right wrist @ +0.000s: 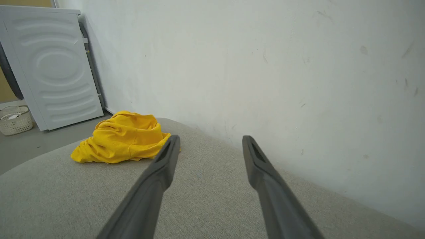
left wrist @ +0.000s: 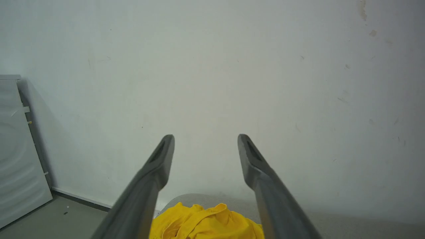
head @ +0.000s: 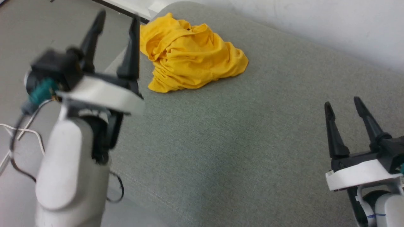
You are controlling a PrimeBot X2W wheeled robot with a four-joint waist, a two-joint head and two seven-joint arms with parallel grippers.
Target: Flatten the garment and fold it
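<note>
Garment (head: 189, 56) in a heap just beyond left gripper (head: 119, 16), seemingly apart.

A plain white wall (right wrist: 265, 66), scuffed and marked in places, runs along the far side. Against it sits a wide table (head: 236, 142) covered in grey woven fabric. Far left, on the grey floor (head: 31, 31), stands a white ribbed appliance (right wrist: 56, 66) (make unclear) with a pale basket (right wrist: 15, 120) just beside it.
</note>
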